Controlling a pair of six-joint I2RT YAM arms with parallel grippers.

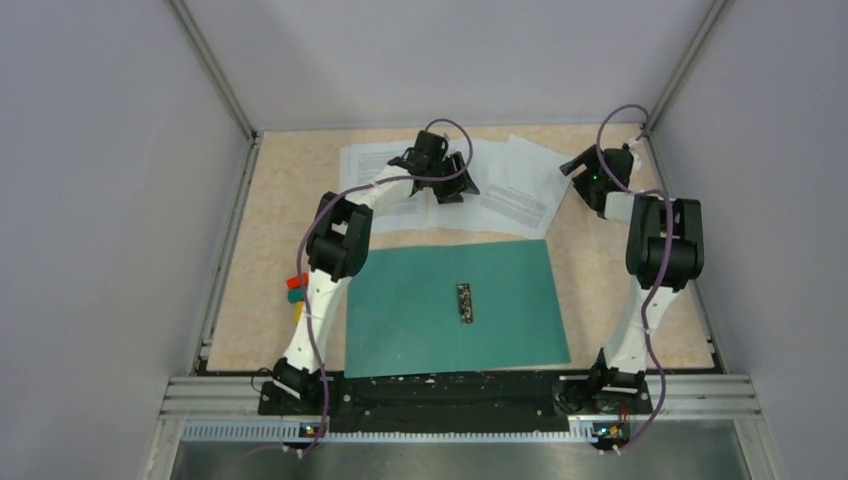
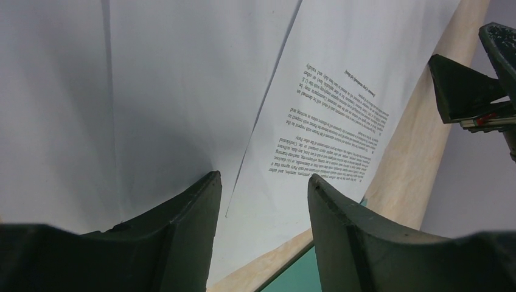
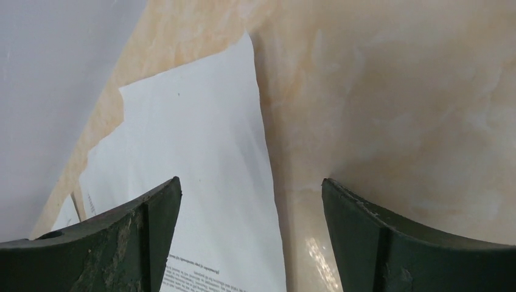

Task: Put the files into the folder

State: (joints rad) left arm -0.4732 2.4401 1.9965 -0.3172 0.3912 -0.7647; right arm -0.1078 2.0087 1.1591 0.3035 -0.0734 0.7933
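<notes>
Files [image 1: 510, 185] fanned beyond folder [image 1: 420, 300]; left claw [image 2: 263, 176] over them, right claw [image 3: 251, 180] at edge; both released.

From above, the left gripper [image 1: 445, 180] covers the middle of the files [image 1: 520, 190], and their print is too small to read. In the left wrist view only a corner of the folder [image 2: 298, 277] shows, cut by the lower edge.
</notes>
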